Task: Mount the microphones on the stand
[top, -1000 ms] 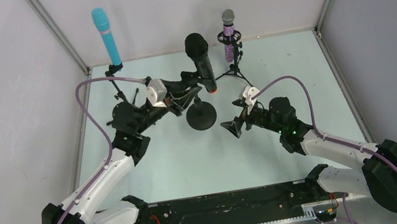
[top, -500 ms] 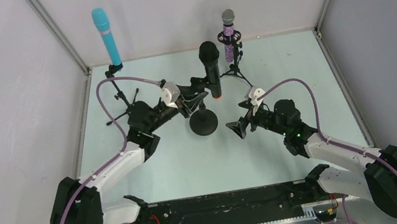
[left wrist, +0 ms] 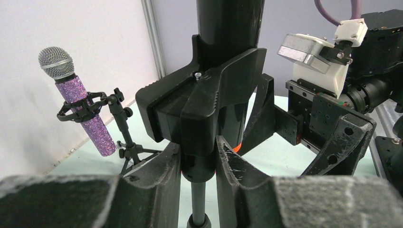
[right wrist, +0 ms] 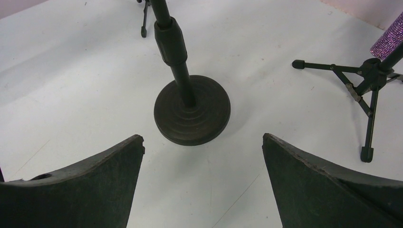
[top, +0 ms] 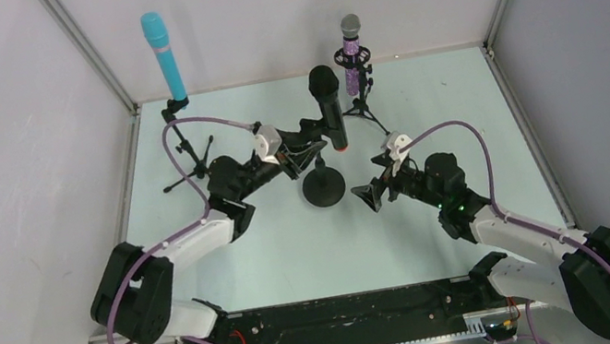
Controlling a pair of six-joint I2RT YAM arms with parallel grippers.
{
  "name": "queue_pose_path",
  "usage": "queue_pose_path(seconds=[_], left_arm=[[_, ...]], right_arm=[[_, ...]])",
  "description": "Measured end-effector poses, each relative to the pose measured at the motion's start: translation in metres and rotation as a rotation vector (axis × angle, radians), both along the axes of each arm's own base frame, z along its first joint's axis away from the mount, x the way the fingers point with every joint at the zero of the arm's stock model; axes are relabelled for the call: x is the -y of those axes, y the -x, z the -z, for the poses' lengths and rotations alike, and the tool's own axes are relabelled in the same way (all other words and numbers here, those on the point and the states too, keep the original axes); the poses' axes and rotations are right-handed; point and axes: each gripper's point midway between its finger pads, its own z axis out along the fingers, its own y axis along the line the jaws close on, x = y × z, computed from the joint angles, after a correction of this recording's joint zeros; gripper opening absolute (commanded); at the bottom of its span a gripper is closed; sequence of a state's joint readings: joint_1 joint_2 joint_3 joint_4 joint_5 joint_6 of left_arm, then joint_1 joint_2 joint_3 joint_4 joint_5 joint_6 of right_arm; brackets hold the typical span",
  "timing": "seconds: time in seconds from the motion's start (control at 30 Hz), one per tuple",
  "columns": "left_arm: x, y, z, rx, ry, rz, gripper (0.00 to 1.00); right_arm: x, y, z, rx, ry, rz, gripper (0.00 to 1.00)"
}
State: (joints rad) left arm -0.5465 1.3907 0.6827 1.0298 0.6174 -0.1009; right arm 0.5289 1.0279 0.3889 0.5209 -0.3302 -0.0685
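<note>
The black microphone (top: 329, 107) is standing almost upright on top of the round-base stand (right wrist: 192, 114). Its long axis is running close to vertical, with its dark head pointing up and its orange end (left wrist: 237, 147) pointing down at the base. Its body is sitting in the stand's clip (left wrist: 204, 109), whose two halves are wrapping around it.

The left gripper (left wrist: 197, 167) is closing on the neck of that clip just under the microphone, and its fingers (left wrist: 159, 173) are pressing against the neck from both sides. The left arm is reaching in from the near left of the stand, its forearm lying low and nearly level over the table (top: 295, 248).

The right gripper (right wrist: 203, 138) is hovering low just to the right of the stand's base and facing it. Its jaws are spread wide with nothing between them, and the bent right arm is coming in from the near right.

Behind the stand and a little to its right, the purple microphone (left wrist: 83, 102) is sitting in the ring mount (left wrist: 78, 110) of a small tripod (right wrist: 366, 90), leaning slightly with its silver head up. Far to the left of the stand and behind it, the light-blue microphone (top: 161, 56) is standing head up on another tripod (top: 183, 150).
</note>
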Motion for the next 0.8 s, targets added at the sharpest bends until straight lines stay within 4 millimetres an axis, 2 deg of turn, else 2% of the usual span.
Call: queue_pose_path(seconds=[0.43, 0.53, 0.6, 0.67, 0.8], left_arm=[[0.011, -0.008, 0.031, -0.069, -0.012, 0.037, 0.00], [0.012, -0.009, 0.036, -0.085, -0.010, 0.039, 0.04], [0.012, -0.009, 0.036, -0.081, -0.006, 0.039, 0.11], [0.012, -0.008, 0.037, -0.076, -0.003, 0.040, 0.23], [0.011, -0.008, 0.036, -0.066, 0.003, 0.039, 0.56]], right_arm=[[0.002, 0.002, 0.002, -0.005, 0.000, 0.002, 0.99], [0.002, 0.002, 0.003, -0.006, 0.004, 0.002, 1.00], [0.002, 0.002, 0.004, -0.008, 0.007, 0.002, 0.99], [0.003, 0.003, 0.005, -0.010, 0.009, 0.002, 0.99], [0.003, 0.004, 0.006, -0.012, 0.010, 0.002, 1.00]])
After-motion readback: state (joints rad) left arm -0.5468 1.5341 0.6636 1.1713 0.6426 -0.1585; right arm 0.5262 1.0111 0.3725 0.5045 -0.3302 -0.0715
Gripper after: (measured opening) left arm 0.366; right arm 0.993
